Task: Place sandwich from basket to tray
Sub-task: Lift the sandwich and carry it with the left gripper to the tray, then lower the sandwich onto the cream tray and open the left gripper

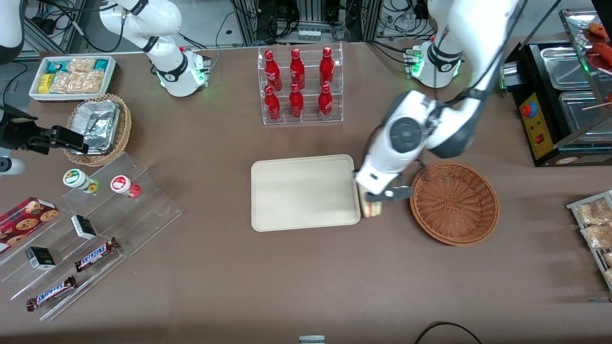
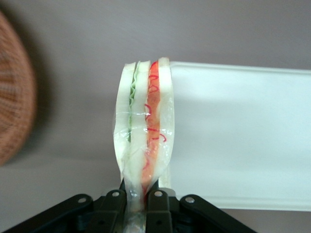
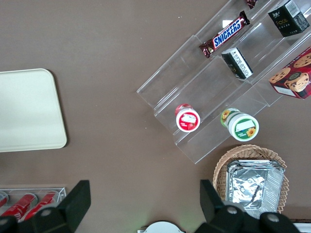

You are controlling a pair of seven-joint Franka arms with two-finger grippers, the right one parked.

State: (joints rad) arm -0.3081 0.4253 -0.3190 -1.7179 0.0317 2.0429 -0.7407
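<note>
The wrapped triangular sandwich (image 2: pixel 145 131) with red and green filling sits clamped in your black left gripper (image 2: pixel 141 204), just above the cream rectangular tray's (image 1: pixel 287 210) edge. You have the round reddish-brown wicker basket (image 1: pixel 454 203) nearby.

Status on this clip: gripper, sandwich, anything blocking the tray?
Gripper shut on sandwich, between basket and tray, at the tray's rim. Nothing blocking.

Brown table (image 1: pixel 215 286) with tray (image 1: pixel 301 191), basket (image 1: pixel 454 203), bottle rack (image 1: pixel 302 86).
</note>
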